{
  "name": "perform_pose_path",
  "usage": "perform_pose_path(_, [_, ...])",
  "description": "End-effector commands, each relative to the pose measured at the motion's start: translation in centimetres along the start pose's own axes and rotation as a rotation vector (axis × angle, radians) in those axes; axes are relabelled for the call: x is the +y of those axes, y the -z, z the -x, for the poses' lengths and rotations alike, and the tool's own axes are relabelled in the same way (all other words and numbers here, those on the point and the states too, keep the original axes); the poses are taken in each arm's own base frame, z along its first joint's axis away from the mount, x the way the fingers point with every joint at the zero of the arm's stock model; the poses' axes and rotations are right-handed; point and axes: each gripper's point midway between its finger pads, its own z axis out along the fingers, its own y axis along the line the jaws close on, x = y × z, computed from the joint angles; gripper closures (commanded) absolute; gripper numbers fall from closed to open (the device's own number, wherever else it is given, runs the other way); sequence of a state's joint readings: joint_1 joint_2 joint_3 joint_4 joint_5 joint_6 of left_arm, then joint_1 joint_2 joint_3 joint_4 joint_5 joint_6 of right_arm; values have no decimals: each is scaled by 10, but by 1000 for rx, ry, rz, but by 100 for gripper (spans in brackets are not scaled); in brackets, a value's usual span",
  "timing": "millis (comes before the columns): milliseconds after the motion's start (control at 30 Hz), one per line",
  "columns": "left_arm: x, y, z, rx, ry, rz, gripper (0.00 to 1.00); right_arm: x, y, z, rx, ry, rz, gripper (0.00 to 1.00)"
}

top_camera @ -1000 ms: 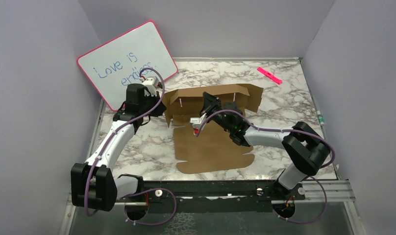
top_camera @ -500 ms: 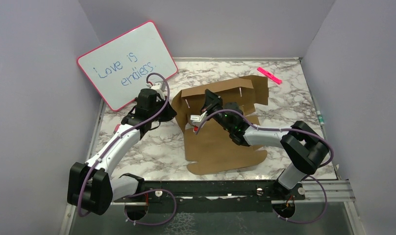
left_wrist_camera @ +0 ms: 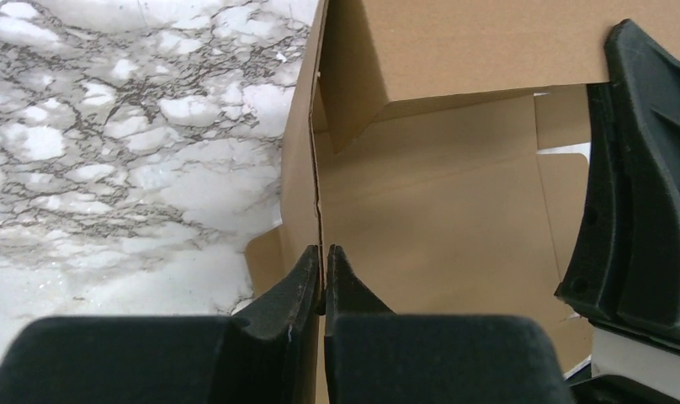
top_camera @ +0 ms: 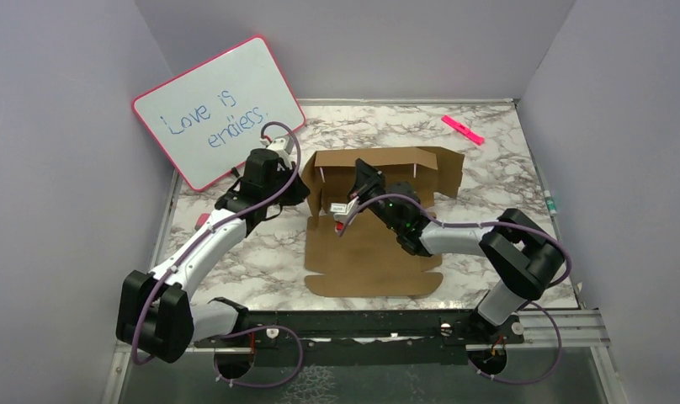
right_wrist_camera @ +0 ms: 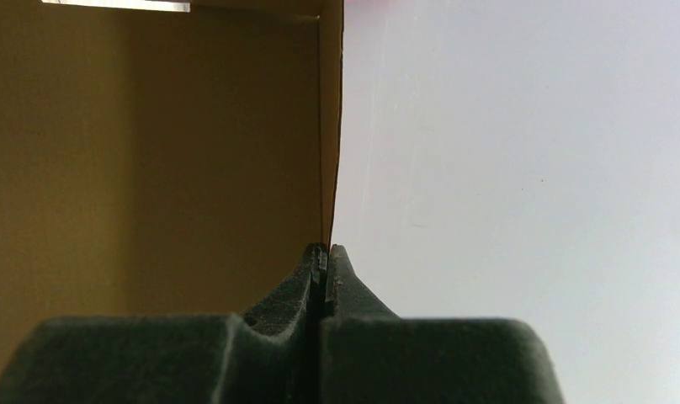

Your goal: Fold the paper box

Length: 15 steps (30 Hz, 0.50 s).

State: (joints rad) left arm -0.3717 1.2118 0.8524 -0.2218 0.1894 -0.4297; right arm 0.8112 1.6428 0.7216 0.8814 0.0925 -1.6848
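Note:
The paper box (top_camera: 370,248) is a plain brown cardboard sheet on the marble table, its near panel flat and its far wall and left side flap raised. My left gripper (top_camera: 301,187) is shut on the upright left side flap; in the left wrist view the flap's thin edge (left_wrist_camera: 316,160) runs into the closed gripper (left_wrist_camera: 322,252). My right gripper (top_camera: 359,172) is shut on the raised far wall near its middle. In the right wrist view the cardboard (right_wrist_camera: 151,151) fills the left half and its edge enters the closed gripper (right_wrist_camera: 325,248).
A pink-framed whiteboard (top_camera: 219,109) leans against the back left wall, close behind the left arm. A pink marker (top_camera: 462,130) lies at the back right of the marble table (top_camera: 505,185). Purple walls close in three sides.
The box has swung back from a skewed angle to square with the table, and slid slightly left. Both arms moved with it, still gripping the flap and the wall.

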Motion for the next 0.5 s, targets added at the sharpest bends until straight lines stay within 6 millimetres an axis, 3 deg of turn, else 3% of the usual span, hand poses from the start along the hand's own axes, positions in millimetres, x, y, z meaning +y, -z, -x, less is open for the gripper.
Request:
perform_pose_path(0, [-28, -7, 30, -118, -29, -58, 96, -11, 3, 17, -64, 3, -61, 99])
perform_pose_path(200, [-37, -19, 7, -107, -31, -34, 94, -5, 10, 19, -58, 35, -77, 99])
perform_pose_path(467, [-31, -18, -16, -121, -31, 10, 89, 7, 18, 20, -39, 68, -67, 99])
